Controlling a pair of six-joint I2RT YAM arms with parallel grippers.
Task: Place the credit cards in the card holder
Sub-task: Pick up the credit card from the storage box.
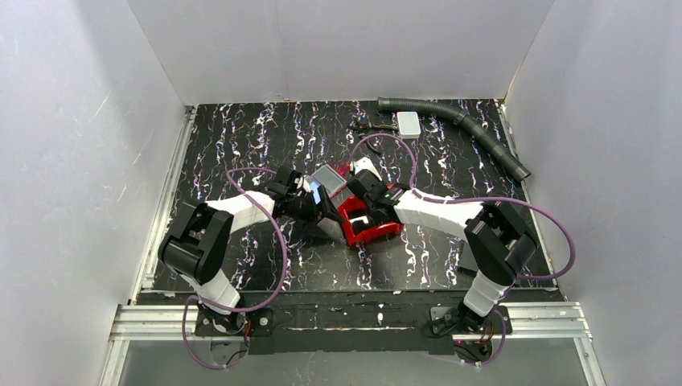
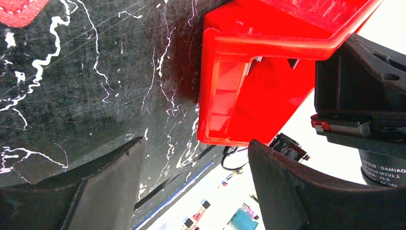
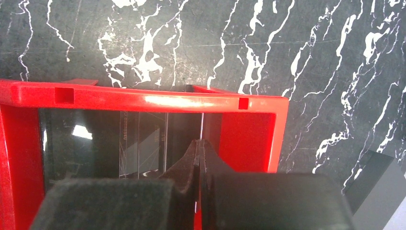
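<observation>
Fingers of the left gripper stand well apart with nothing between them, over the black marbled counter and pointing at the near wall of a red plastic bin. Just behind that gripper, near the middle of the counter, the card holder lies with its grey inside up and dark red showing at its edge. One stitched red corner of it reaches into the top left of the left wrist view. The bin sits just in front of the holder and a little to its right, with a glossy dark sheet inside. The right gripper reaches into the bin, its fingers pressed together. A thin pale strip shows in the bin beyond them; whether it is a card I cannot tell. At the back right lie a white box and a grey ribbed hose.
</observation>
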